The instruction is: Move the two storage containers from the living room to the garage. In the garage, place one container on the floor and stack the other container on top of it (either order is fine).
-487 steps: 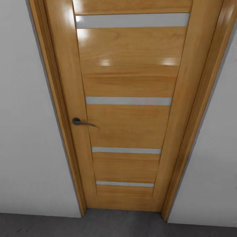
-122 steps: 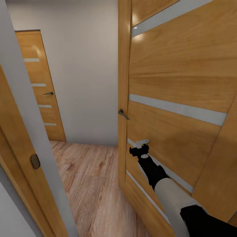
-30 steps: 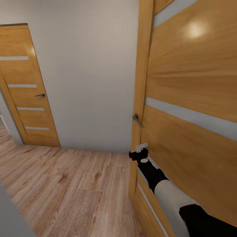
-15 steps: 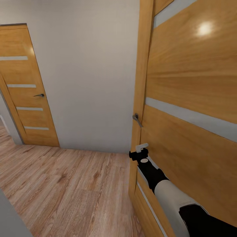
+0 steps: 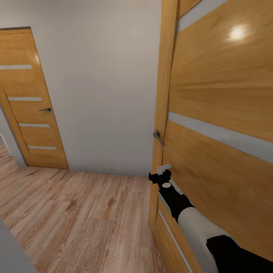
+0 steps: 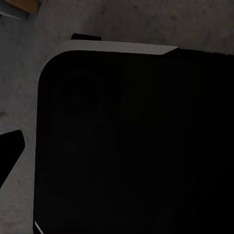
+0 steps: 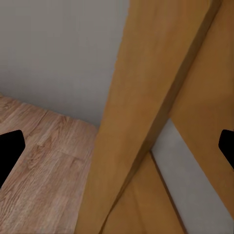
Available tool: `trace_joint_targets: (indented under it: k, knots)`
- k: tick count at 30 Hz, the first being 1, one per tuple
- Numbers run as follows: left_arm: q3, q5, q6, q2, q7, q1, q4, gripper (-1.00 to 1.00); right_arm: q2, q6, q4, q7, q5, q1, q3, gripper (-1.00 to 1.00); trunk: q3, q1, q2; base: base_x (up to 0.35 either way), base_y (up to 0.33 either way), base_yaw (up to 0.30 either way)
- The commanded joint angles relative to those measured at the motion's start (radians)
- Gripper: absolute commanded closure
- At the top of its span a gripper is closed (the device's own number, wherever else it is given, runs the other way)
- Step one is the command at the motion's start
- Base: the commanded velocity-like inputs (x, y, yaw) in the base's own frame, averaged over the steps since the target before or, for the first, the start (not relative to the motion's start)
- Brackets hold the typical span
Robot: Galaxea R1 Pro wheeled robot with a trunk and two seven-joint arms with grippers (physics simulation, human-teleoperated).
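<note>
Beside one open door [image 5: 220,113], right tool [image 5: 163,168], one closed door [image 5: 28,102]

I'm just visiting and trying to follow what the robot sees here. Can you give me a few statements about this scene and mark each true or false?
1. The open door stands at the robot's right. True.
2. The right gripper holds an orange-red bin. False: it holds nothing and sits by the open door's edge, below the handle.
3. The far door is shut. True.
4. The floor ahead is dark grey concrete. False: it is light wood plank.
5. The right gripper's fingers are spread apart. True.
</note>
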Motion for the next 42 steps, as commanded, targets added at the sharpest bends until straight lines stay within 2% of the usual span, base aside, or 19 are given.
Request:
trace_joint_targets:
  k: [1, 21, 36, 42]
  knots:
    - [0.003, 0.007, -0.002, 0.0, 0.001, 0.0, 0.0, -1.0, 0.0, 0.003, 0.001, -0.006, 0.009, -0.001, 0.003, -1.0, -0.001, 0.0, -0.001, 0.0, 0.0, 0.0]
    - [0.003, 0.007, -0.002, 0.0, 0.0, 0.0, 0.0, -1.0, 0.0, 0.001, 0.034, -0.015, 0.014, -0.001, 0.003, -1.0, -0.001, 0.0, -0.001, 0.001, 0.0, 0.0]
    - [0.003, 0.009, -0.002, 0.0, 0.0, 0.0, 0.0, -1.0, 0.0, -0.01, 0.035, -0.016, 0.014, -0.001, 0.003, -1.0, -0.001, 0.0, -0.001, 0.119, 0.0, 0.0]
    - [0.003, 0.009, -0.002, 0.0, 0.0, 0.0, 0.0, -1.0, 0.0, -0.041, 0.036, -0.019, 0.009, -0.001, 0.003, -1.0, -0.001, 0.0, -0.001, 0.011, 0.0, 0.0]
